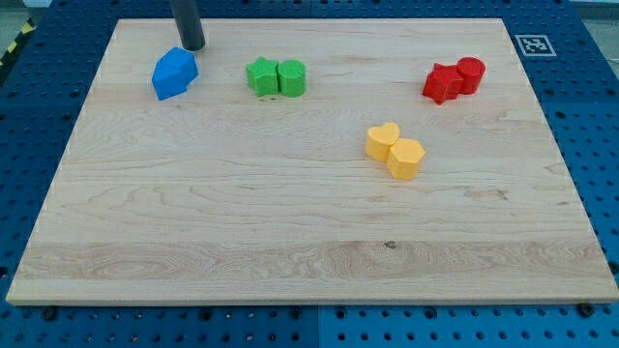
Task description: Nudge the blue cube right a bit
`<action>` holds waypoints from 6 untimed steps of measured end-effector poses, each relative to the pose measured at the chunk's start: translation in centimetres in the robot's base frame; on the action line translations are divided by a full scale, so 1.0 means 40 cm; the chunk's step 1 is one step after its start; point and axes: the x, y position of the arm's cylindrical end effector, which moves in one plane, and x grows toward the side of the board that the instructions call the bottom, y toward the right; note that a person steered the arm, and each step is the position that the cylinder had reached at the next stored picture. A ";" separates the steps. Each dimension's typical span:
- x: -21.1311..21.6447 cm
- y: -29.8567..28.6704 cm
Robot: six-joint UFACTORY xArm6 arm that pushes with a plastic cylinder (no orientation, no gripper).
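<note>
Blue pegboard is showing all around a pale wooden board [290, 222] that is filling most of the frame, with a small black-and-white marker tag [533, 44] sitting on the pegboard just off the board's upper right corner. My tip [192, 46] is resting on the board in the upper left of the frame, just above and slightly right of the blue cube [174, 73], right at its upper edge; whether it is actually touching the block I cannot tell. The rod is a plain dark stick with nothing to open or close, and it is carrying nothing. The blue cube is lying in the upper left of the frame, turned at an angle to the board's edges. To its right, a green star [261, 75] and a green block [292, 77] are sitting pressed together. Two red blocks [454, 80] are touching each other in the upper right. Near the centre right, a yellow heart [383, 141] and a yellow block [406, 159] are touching too.
</note>
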 end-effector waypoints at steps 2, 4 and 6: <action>0.013 -0.051; 0.059 -0.096; 0.104 -0.121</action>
